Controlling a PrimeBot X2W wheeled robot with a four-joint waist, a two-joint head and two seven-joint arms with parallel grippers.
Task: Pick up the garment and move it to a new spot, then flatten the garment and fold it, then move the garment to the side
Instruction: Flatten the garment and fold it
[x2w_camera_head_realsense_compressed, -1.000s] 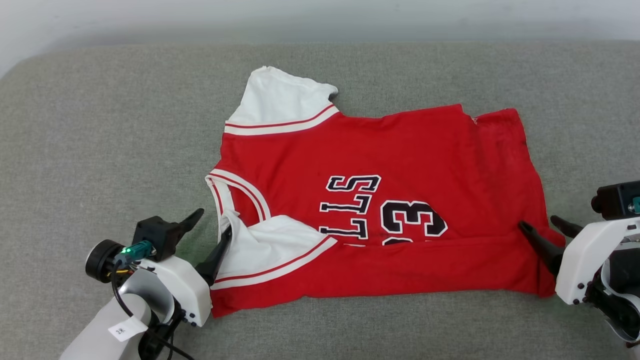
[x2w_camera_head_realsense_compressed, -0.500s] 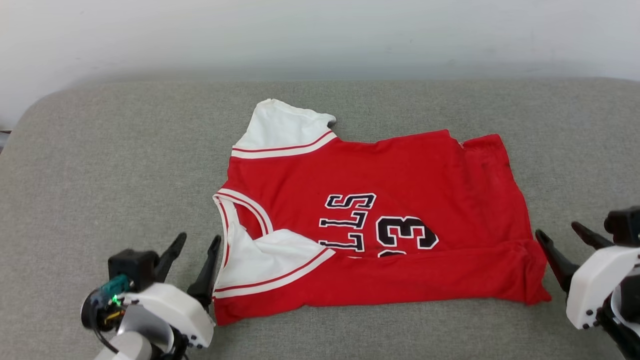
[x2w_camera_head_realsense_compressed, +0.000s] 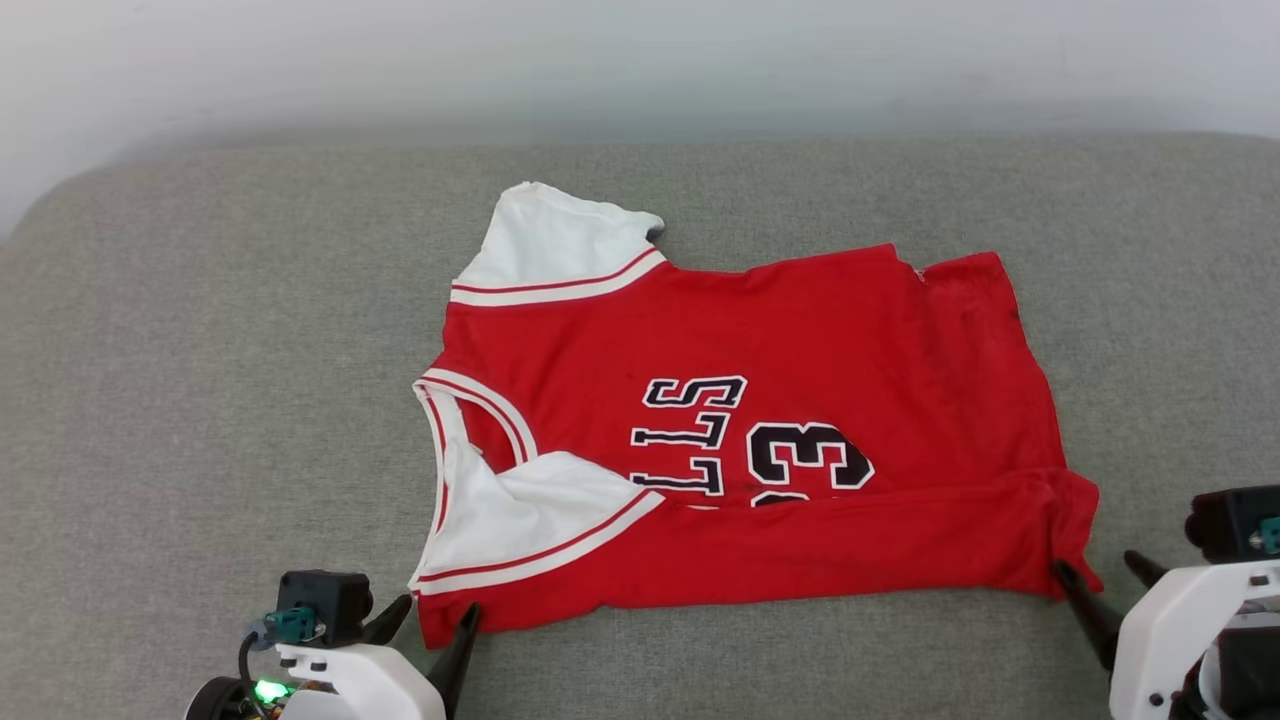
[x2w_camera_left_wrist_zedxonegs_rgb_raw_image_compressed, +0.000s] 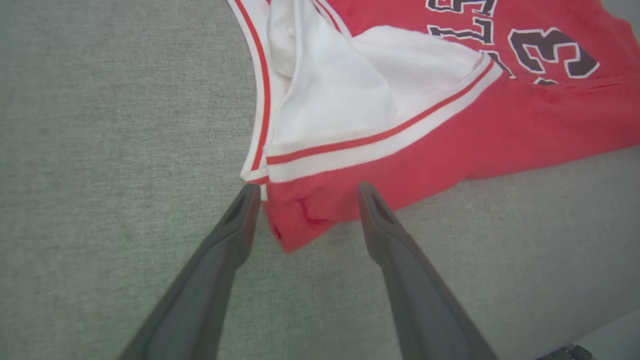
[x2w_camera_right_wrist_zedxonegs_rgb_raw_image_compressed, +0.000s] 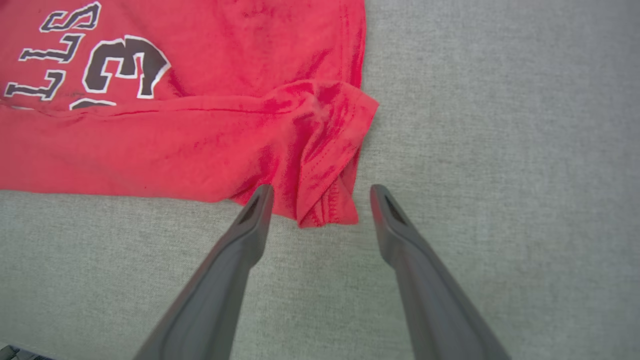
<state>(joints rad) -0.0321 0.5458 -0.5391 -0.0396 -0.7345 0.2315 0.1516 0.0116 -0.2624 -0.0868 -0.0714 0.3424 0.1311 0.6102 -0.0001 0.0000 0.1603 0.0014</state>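
The jersey (x2w_camera_head_realsense_compressed: 760, 330) lies on the grey cushion (x2w_camera_head_realsense_compressed: 200, 350), near edge folded over; I hold my left tool (x2w_camera_head_realsense_compressed: 438, 605) and right tool (x2w_camera_head_realsense_compressed: 1094, 563) spread, each framing a near corner, ready to pinch for folding

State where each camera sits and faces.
Head view: high on the robot, looking forward and down at the garment on the grey cushion; left gripper and right gripper at the bottom corners.
Left wrist view: looks along its open fingers at the sleeve-side corner.
Right wrist view: looks along its open fingers at the hem corner.
Shared: all three show the printed 3.
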